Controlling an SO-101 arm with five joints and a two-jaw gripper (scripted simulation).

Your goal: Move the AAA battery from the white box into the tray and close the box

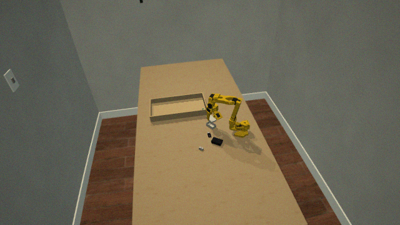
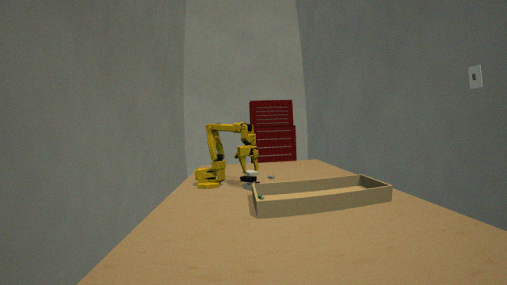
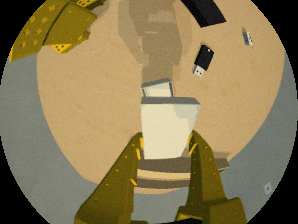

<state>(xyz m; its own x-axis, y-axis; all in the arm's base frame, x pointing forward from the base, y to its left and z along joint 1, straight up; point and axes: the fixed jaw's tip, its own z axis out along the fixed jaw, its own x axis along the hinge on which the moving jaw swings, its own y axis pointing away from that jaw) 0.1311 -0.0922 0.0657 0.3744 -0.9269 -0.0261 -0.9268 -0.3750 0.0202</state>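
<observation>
White rectangular lid (image 3: 165,129): clamped in the yellow gripper (image 1: 213,117), lifted above the open white box base (image 1: 211,125).
Tan shallow tray (image 1: 154,118): mid-worktop, left of the arm.
Battery (image 2: 261,196): tray corner.

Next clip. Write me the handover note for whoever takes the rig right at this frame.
Pincer: shut on the white lid, held off the table.
White base: open, on the table near the tray, roughly under the lid.
Done: a small green thing, probably the AAA battery, lies in the tray's corner.
Left: press the lid down square on the base, let go.
</observation>
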